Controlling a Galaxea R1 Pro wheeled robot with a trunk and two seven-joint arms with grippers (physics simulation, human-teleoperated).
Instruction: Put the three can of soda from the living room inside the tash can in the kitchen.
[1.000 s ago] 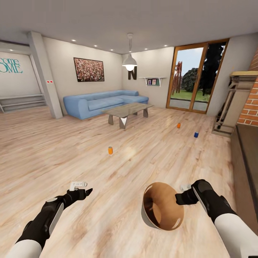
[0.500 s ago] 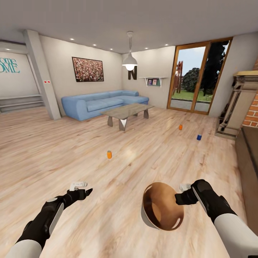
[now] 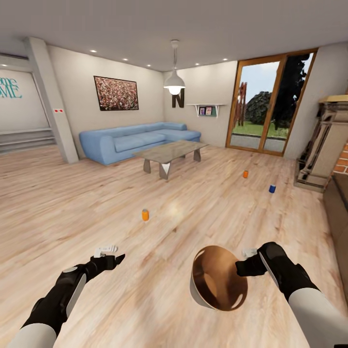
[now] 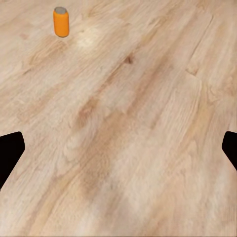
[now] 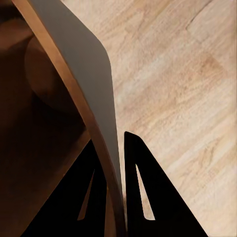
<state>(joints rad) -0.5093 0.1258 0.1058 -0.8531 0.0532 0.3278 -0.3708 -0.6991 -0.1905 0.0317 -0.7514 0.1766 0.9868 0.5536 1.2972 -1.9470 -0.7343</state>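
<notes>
The right gripper [image 5: 114,163] pinches the trash can's [image 3: 217,285] rim between its fingers, while the left gripper [image 4: 118,148], fingers spread, hangs short of an orange soda can [image 4: 61,21].

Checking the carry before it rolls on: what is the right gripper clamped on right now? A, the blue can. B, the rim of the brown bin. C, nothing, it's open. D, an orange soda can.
B: the right gripper has its fingers either side of the trash can rim.

fireplace [image 3: 333,145] cut off, wall lettering [image 3: 9,88] cropped
</notes>
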